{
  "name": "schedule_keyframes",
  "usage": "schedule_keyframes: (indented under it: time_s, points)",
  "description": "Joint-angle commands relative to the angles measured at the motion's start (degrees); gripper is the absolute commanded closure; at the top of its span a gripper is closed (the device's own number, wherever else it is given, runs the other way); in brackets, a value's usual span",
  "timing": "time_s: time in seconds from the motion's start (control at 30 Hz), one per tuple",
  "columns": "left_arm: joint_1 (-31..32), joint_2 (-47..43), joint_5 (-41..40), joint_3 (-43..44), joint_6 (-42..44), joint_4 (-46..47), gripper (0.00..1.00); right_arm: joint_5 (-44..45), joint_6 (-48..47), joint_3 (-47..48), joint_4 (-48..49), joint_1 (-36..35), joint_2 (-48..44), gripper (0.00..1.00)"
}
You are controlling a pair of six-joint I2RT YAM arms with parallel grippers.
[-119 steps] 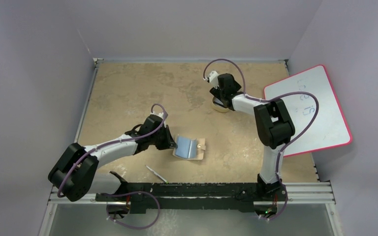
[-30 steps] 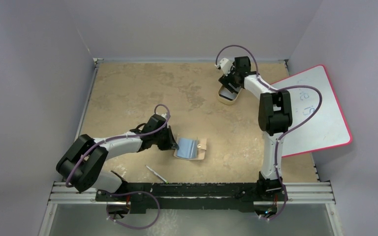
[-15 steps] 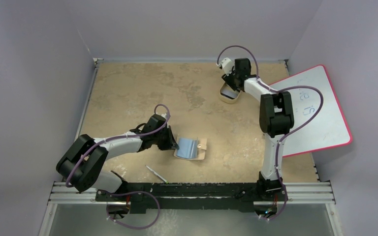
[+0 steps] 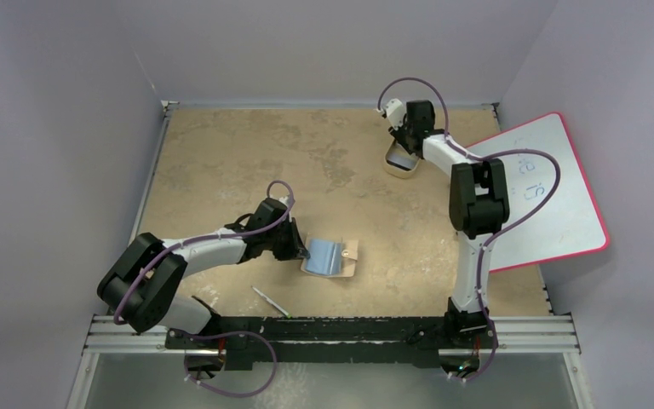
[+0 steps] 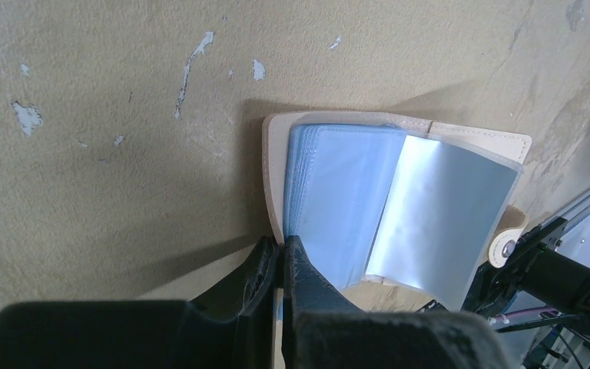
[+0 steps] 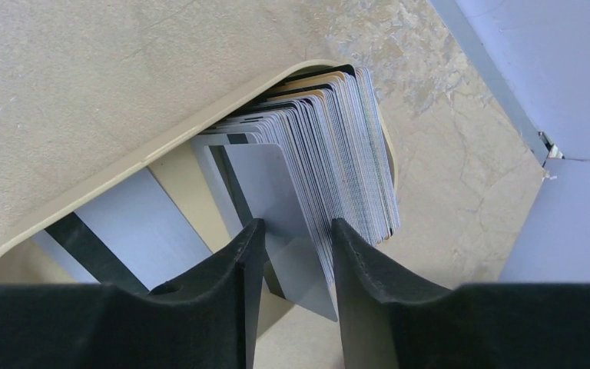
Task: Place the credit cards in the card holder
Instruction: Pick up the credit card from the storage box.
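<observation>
The card holder [image 4: 328, 256] lies open on the table, tan outside with blue-grey pockets [image 5: 353, 200]. My left gripper [image 5: 280, 250] is shut on its left cover edge. Several credit cards [image 6: 338, 154] stand packed in a beige tray [image 6: 161, 146] at the back of the table [image 4: 402, 162]. My right gripper [image 6: 297, 227] hangs over that tray [image 4: 404, 146]. Its jaws are partly closed but still apart. One grey card [image 6: 276, 192] leans between the fingers, beside the edge of the stack.
A pink-edged whiteboard [image 4: 536, 192] leans at the right side. A thin pale grey strip [image 4: 270, 300] lies near the front rail. Grey walls close in the table at the back and on both sides.
My right gripper's jaws have narrowed around the cards in the tray, and the tray has shifted slightly back and to the right. The left arm and the card holder have not moved.
</observation>
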State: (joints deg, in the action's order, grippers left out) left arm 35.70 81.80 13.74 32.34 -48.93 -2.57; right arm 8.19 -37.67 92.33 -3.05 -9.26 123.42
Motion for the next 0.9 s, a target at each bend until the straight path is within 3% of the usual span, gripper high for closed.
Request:
schedule_keyframes:
  time_s: [0.0, 0.2, 0.37, 0.6, 0.87]
  points:
    - [-0.1, -0.1, 0.3, -0.1, -0.6, 2.5, 1.0, 2.4, 0.6, 0.4, -0.1, 0.7, -2.8, 0.63]
    - [-0.1, -0.1, 0.4, 0.0, -0.7, 2.6, 1.0, 3.4, 1.2, 0.8, -0.1, 0.7, -3.2, 0.67]
    - [-0.1, -0.2, 0.4, 0.0, -0.8, 2.6, 1.0, 4.6, 1.6, 2.0, -0.9, 0.7, -3.5, 0.82]
    - [-0.1, -0.1, 0.6, 0.1, -1.0, 3.0, 1.0, -4.4, 7.3, 3.8, -7.9, 0.4, -4.0, 0.99]
    - [-0.1, -1.2, 0.6, -0.1, -0.9, 2.4, 1.0, -9.5, 12.3, 3.2, -10.3, -0.2, -5.3, 1.0]
